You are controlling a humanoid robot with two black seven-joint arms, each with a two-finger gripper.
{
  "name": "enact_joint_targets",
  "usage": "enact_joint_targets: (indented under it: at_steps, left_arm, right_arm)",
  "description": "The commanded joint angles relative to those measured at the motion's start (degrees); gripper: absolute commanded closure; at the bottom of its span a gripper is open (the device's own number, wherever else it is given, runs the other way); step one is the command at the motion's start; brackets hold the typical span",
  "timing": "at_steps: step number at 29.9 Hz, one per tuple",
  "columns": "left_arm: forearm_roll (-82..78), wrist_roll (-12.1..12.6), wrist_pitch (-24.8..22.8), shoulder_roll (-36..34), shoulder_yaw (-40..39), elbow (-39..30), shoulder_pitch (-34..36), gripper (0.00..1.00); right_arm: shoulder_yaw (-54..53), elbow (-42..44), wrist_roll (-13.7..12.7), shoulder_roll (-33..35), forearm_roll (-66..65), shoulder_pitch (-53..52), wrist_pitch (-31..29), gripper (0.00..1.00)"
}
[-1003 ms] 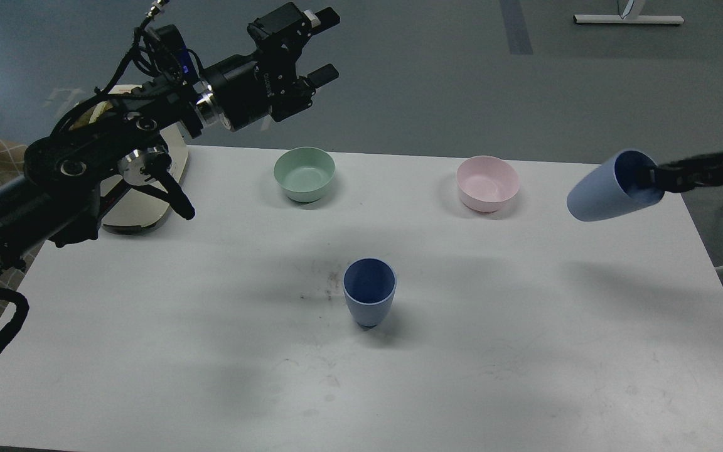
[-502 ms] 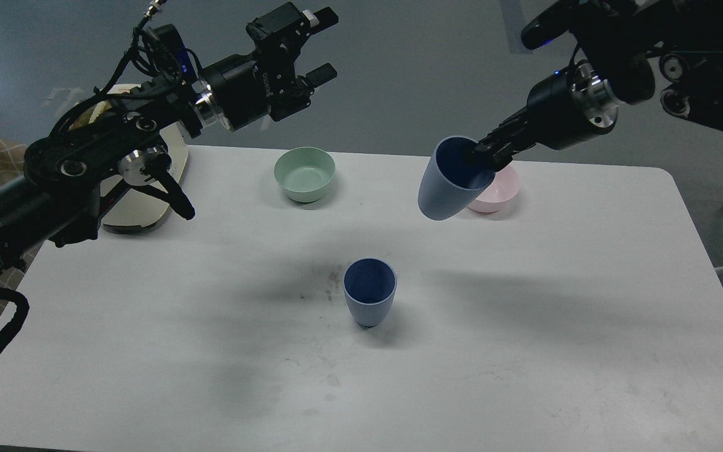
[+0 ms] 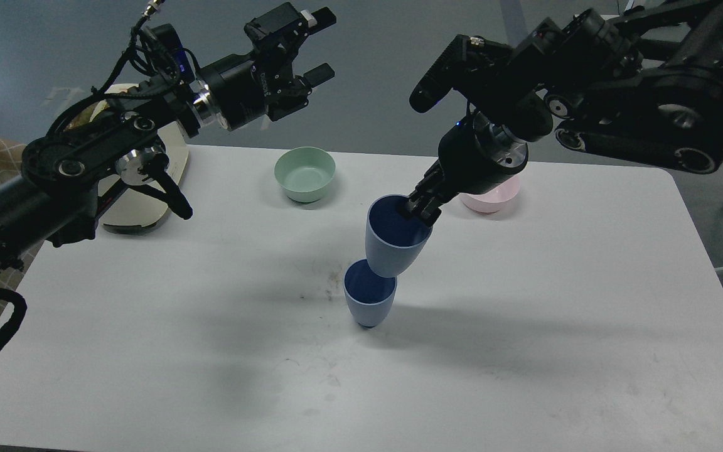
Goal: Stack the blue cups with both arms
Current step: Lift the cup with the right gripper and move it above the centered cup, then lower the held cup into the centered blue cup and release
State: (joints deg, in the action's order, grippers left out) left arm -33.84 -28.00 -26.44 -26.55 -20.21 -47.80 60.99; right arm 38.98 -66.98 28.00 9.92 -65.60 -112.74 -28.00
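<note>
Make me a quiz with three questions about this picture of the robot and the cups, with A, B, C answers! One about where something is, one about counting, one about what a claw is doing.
1. Where is the mint-green bowl?
A. At the far side of the table, left of the pink bowl
B. Inside a blue cup
C. In the left gripper

2. How many blue cups are there?
A. One
B. Two
C. Four

3. What is the right gripper doing?
A. Hanging open with nothing in it
B. Pinching the rim of the held blue cup
C. Holding the pink bowl

Answers:
1. A, it sits on the white table, left of the pink bowl.
2. B, the held blue cup hangs just over the standing blue cup.
3. B, its fingers close on that cup's rim, while the left gripper is open.
</note>
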Motion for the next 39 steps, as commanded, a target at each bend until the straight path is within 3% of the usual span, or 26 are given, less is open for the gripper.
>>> enact_joint_targets:
  at_steps: [1,22,39]
  left_arm:
    - [0.00,0.00,-0.01,-0.08,-0.01,-0.01,-0.08,0.03]
    - [0.26,0.00,0.61,-0.43,-0.88,-0.01,-0.08,0.03]
    - [0.26,0.00,0.60,-0.60,-1.24,-0.01,-0.08,0.03]
  right_arm:
    - [0.30,1.68,0.00,-2.71,2.32,0.50,0.00,1.00]
    - [1.88,6.16,0.00,-9.48,4.17,3.58,0.00,1.00]
    - [3.11,7.57,0.00,-9.92,3.99,4.64,0.00,1.00]
